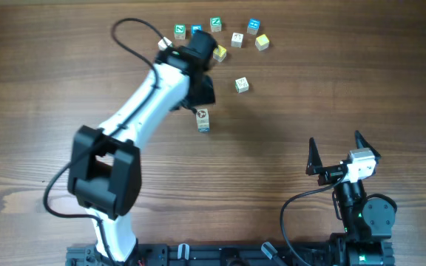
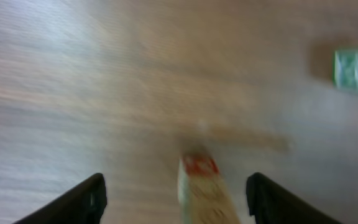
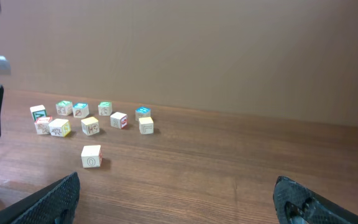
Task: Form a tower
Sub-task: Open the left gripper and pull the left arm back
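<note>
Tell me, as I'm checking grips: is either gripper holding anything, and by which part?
Nothing is held. The left gripper is opening above the tower, on the move; the right gripper is open and empty.

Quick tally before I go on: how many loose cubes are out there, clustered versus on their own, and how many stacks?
Clustered loose cubes: 10
Lone loose cube: 1
Stacked tower: 1 (its cubes are too small to count)
Total: 12 items, that is 11 loose cubes plus the tower
</note>
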Robot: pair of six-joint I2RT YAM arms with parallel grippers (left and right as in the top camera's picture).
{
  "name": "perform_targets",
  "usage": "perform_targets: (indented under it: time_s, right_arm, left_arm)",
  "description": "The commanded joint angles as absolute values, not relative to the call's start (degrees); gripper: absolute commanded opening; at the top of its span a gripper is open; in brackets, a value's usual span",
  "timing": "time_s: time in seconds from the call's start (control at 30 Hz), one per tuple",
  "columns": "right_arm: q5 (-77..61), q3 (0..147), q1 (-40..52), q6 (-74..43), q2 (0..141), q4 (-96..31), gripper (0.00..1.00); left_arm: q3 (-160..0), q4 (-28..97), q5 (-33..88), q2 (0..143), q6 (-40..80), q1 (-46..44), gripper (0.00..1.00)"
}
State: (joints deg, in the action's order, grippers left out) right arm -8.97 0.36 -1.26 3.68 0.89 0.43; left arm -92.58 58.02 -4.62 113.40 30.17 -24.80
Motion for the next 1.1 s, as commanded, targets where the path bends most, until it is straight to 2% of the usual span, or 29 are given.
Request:
perform_targets:
  time_s: [0.0, 0.07, 0.27, 0.4, 1.07]
  right_arm:
    - [-9.65, 0.3, -1.48, 2.85, 0.43, 0.73, 1.0]
    - [-9.65, 0.3, -1.48, 2.85, 0.43, 0.73, 1.0]
    - [-9.65, 0.3, -1.48, 2.87, 0.43, 0.73, 1.0]
    - [-9.65, 0.3, -1.48, 2.85, 0.43, 0.73, 1.0]
    - [-9.65, 0.3, -1.48, 2.85, 0.43, 0.73, 1.0]
  left_arm:
    - [-93.56, 57.36, -5.28, 111.09, 30.04, -16.78, 0.85]
    - [-93.56, 57.98, -6.15, 111.11, 30.06, -12.38, 0.99]
    - [-93.54, 59.35, -7.18, 111.11, 30.06, 0.8, 1.0]
    - [-93.54, 59.33, -7.18, 111.11, 30.06, 5.41, 1.0]
    - [-93.54, 59.33, -7.16, 111.11, 30.06, 7.09, 1.0]
